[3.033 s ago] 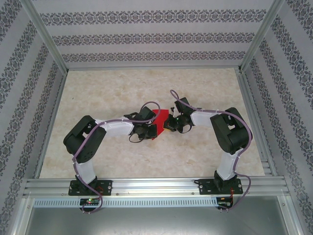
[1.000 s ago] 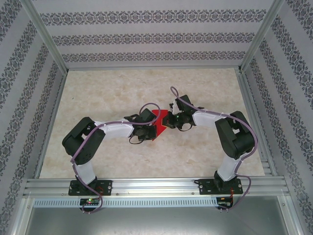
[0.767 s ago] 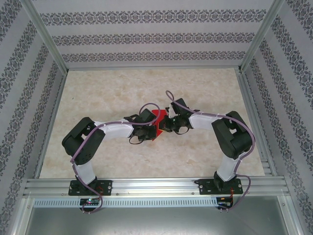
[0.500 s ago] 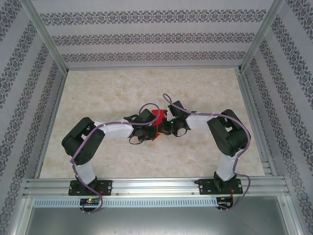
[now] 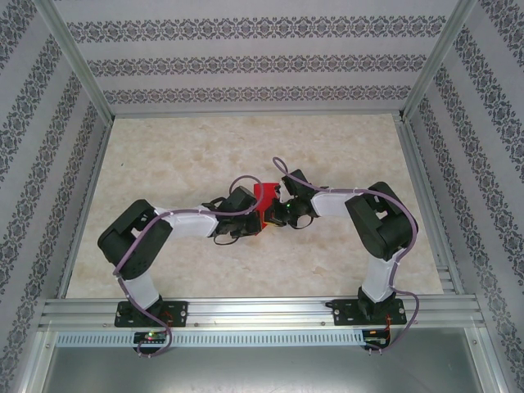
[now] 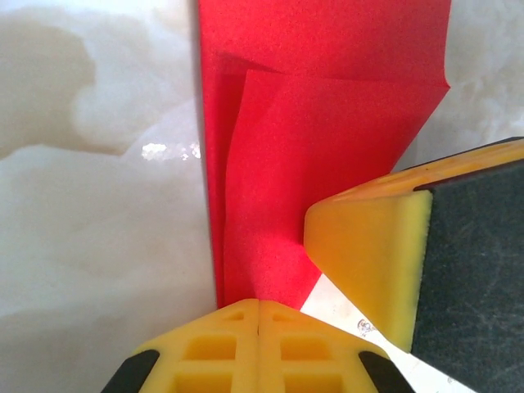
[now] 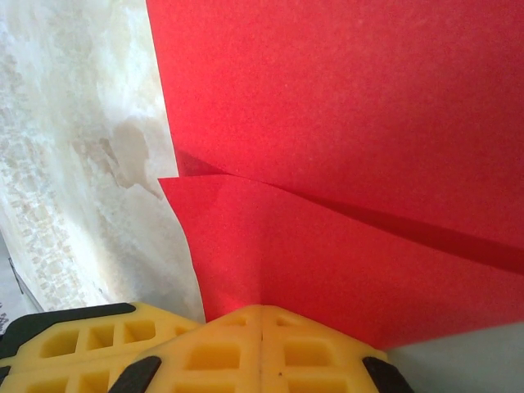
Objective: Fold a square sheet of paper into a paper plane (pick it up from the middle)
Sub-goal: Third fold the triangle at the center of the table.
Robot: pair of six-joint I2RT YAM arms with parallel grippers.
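A: What's around the work, and what blocks your look at it?

B: Marbled table [image 5: 205,147], patterned walls [image 5: 246,61], metal rail [image 5: 262,309] along the near edge. Red sheet [image 5: 265,193] lies mid-table, partly folded. From above, the left arm [image 5: 188,219] and right arm [image 5: 336,201] meet over it and cover most of it. A purple cable [image 5: 277,164] loops over its far side.

A: Fingers?

B: Left gripper [image 6: 259,307]: jaws nearly together, tips against the edge of the sheet's layered folds, sheet flat on the table there. You can't tell from its camera whether a layer is nipped or only pressed. One yellow finger [image 6: 368,262] of the right gripper [image 7: 260,311] sits just to its right, at the sheet's corner. Right gripper: jaws closed tight on a flap, which lifts off the layer beneath, with a shadow line under its edge.

A: Against a second ago?

B: Your right wrist has swung left, toward the left gripper, and the two now crowd together. Less red shows from above. The left elbow sits a touch farther left. Neither pair of jaws has opened
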